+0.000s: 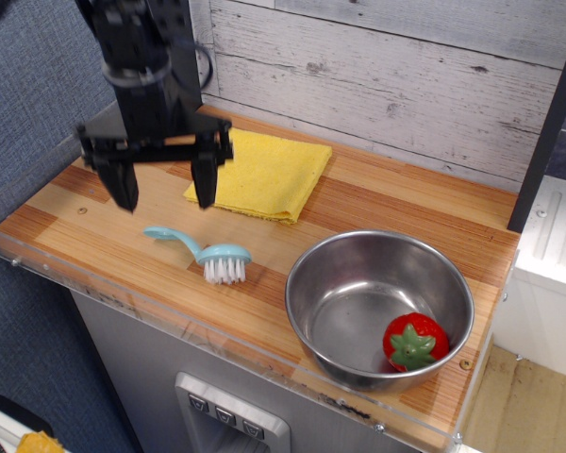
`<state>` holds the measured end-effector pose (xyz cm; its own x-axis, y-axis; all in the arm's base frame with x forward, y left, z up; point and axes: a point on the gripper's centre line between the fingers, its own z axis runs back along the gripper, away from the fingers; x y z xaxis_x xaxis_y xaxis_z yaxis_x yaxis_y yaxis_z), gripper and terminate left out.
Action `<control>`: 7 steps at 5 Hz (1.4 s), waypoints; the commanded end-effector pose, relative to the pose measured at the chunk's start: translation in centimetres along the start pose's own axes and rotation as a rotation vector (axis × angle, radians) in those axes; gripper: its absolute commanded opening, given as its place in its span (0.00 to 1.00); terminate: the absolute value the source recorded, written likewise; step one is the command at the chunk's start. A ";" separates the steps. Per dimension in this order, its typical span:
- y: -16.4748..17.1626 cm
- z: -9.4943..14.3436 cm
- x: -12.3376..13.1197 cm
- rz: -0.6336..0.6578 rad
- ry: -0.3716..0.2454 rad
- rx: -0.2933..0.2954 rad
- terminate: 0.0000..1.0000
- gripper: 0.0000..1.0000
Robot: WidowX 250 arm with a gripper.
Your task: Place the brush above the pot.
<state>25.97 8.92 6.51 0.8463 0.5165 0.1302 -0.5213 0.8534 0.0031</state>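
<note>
Light-blue brush [204,249] lies on the striped wooden counter [377,203], white bristles down, curved handle trailing left, just left of the steel pot [378,307]. Strawberry [414,342] sits inside that pot. Yellow cloth [262,173] behind, whitewashed plank wall beyond. Black gripper [163,196] hangs above the handle, prongs spread, empty.

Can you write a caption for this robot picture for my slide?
Open gripper hovers over the brush handle, beside a yellow cloth; a strawberry sits in the pot.

Whitewashed plank wall [406,66] behind wooden counter [377,198].
</note>
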 end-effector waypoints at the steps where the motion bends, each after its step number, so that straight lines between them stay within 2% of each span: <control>1: -1.7 -2.3 -0.2 0.007 -0.046 0.057 0.00 1.00; 2: -1.9 -3.0 -1.0 0.045 -0.075 0.092 0.00 1.00; 5: -1.0 -4.5 -2.7 0.041 -0.060 0.134 0.00 1.00; 6: -0.9 -4.2 -2.8 0.036 -0.088 0.137 0.00 0.00; 7: -0.8 -3.5 -2.7 0.041 -0.101 0.126 0.00 0.00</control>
<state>24.63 7.00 1.84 0.8186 0.5371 0.2033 -0.5664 0.8135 0.1315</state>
